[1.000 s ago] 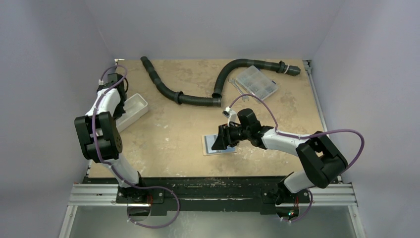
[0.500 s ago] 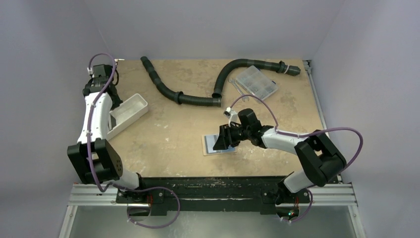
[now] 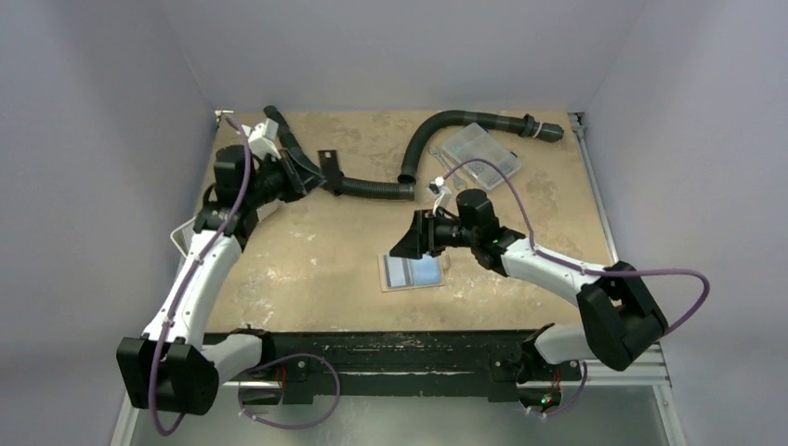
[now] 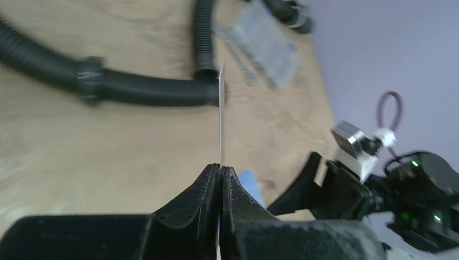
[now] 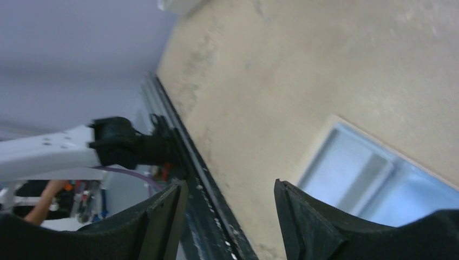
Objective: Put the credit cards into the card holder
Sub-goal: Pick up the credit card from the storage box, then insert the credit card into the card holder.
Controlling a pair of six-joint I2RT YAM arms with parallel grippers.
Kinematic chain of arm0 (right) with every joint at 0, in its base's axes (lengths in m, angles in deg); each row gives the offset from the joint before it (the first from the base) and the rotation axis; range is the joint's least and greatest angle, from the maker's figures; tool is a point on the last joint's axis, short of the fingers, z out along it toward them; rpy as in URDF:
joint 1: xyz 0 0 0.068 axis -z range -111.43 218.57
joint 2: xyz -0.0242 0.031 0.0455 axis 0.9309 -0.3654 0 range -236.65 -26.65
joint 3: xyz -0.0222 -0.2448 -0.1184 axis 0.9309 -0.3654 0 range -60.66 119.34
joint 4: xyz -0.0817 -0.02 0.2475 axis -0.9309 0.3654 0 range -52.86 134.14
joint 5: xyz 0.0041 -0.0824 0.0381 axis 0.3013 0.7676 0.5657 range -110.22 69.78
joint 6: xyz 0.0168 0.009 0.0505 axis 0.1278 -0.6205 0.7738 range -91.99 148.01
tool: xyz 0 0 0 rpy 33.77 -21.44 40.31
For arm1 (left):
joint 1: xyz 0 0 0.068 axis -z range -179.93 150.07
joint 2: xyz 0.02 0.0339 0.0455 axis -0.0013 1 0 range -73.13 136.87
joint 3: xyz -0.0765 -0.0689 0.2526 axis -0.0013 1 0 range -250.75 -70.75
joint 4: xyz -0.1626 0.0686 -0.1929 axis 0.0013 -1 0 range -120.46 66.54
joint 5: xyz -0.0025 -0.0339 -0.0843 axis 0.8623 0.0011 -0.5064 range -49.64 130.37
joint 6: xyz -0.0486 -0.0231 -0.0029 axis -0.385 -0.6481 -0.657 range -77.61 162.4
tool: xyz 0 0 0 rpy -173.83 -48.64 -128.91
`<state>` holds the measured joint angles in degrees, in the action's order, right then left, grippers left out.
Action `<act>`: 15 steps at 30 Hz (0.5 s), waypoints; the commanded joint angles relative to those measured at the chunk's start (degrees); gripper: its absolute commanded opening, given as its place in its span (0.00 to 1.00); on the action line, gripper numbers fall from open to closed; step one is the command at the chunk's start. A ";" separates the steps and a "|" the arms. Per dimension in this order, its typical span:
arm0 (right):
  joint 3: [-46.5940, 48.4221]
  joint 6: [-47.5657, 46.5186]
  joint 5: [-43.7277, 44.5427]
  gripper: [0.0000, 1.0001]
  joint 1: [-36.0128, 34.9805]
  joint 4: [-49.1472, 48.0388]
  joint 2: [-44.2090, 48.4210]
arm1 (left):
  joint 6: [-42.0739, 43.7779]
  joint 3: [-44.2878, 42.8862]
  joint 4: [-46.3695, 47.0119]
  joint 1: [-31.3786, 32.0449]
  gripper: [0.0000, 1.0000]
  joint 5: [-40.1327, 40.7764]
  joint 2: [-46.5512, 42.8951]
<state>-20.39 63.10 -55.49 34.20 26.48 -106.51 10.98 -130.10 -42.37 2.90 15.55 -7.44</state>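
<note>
The left fingers (image 4: 205, 195) are clamped together on a credit card (image 4: 221, 108). It is seen edge-on, sticking straight out of them, at the far left of the surface (image 3: 316, 260) above the black corrugated hose (image 3: 372, 188). The card holder (image 3: 413, 271) lies open and flat near the middle, pale blue inside facing up. The right fingers (image 5: 162, 216) hover apart well above its far edge, nothing between them.

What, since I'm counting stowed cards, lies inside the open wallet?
The wallet lies open: pale grey-blue lining, a brighter blue patch on one half. Whether that is a card cannot be told; anything tucked in the pockets is covered.
</note>
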 commanded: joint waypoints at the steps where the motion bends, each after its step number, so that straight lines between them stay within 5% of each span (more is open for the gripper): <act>1: -0.98 14.64 -4.36 0.70 3.26 -19.27 4.60 | -18.07 9.37 31.38 6.22 0.00 -12.96 -4.14; 5: -5.18 25.26 -7.43 0.73 7.12 -34.70 6.07 | -28.41 17.02 47.43 11.73 0.00 -14.42 -4.03; 15: -4.19 27.30 -5.58 0.57 9.59 -34.44 9.42 | -37.88 25.72 67.01 22.72 0.00 -12.41 0.27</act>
<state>-24.89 87.73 -60.45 43.25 -3.90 -98.82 -21.85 -105.97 11.00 23.19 3.24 -8.25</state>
